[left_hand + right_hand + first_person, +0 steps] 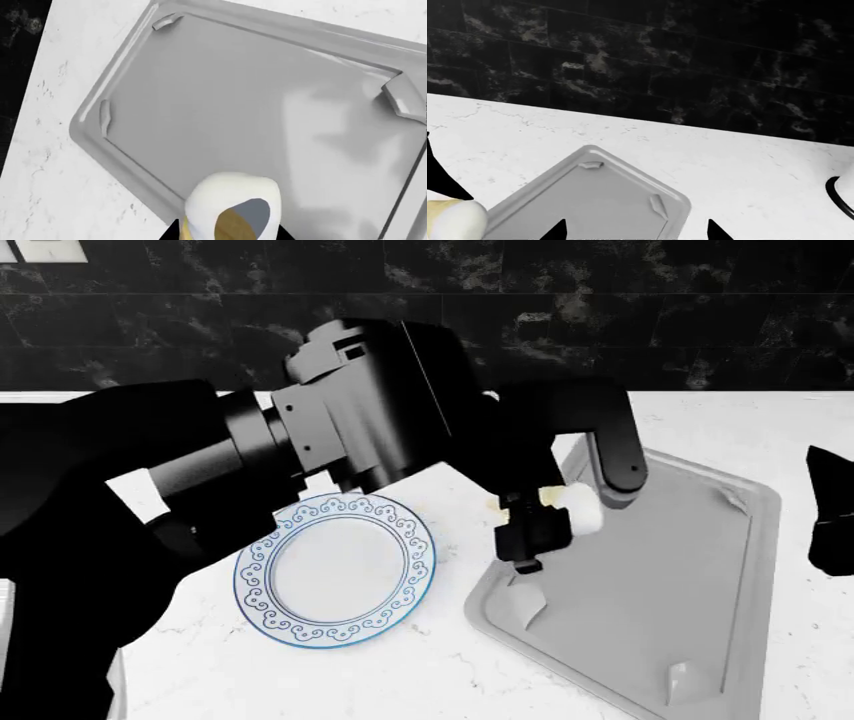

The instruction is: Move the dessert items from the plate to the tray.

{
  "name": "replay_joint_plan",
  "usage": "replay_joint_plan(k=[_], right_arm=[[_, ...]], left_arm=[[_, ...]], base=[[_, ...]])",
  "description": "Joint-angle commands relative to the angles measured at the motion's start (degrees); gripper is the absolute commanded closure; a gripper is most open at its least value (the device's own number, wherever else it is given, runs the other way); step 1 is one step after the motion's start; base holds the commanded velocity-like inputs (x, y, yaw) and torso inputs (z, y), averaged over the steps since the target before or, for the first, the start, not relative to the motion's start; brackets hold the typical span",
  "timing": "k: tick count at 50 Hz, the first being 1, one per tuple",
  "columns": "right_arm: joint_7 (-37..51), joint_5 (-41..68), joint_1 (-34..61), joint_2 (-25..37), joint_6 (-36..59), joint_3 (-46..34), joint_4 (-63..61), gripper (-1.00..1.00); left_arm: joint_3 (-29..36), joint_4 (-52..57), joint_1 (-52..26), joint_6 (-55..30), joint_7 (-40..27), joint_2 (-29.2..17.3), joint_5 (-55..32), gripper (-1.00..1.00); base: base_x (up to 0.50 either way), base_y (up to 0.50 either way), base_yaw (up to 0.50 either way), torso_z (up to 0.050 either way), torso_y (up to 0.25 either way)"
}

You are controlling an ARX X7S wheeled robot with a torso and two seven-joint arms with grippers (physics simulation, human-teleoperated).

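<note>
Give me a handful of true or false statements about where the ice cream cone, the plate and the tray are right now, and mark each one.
1. The left gripper holds the ice-cream cone. True.
2. The cone rests on the plate. False: it is held up at the tray's edge, clear of the plate.
3. In the head view the plate carries nothing. True.
4. The tray already holds a dessert. False: the left wrist view shows only bare tray floor.
5. The right gripper is closed on the tray rim. False: the right wrist view shows it above the tray, holding nothing.
</note>
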Motion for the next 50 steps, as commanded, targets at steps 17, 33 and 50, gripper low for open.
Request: replay_joint_plan(k=[17, 33, 50], right_arm=[[4.8, 4.3, -11.1, -3.5, 7.5, 17.9, 1.1, -1.00], [7.3, 6.4, -14.6, -5.7, 11.8, 24.9, 2.3, -1.00], [9.3, 8.0, -16.3, -5.9, 11.9, 26.6, 1.8, -1.00]], left_arm=[[0.5, 2.9, 2.2, 6.9, -10.2, 0.2, -8.5, 1.00], [0.6, 6.7, 5.0, 7.1, -13.1, 0.2, -8.1, 1.00], [0.6, 9.0, 7.9, 7.4, -15.5, 0.2, -6.4, 1.00]], base=[[0.00, 0.00, 0.00, 0.000, 0.001], [0.00, 0.00, 0.00, 0.000, 0.000], [0.00, 0.00, 0.00, 0.000, 0.000]])
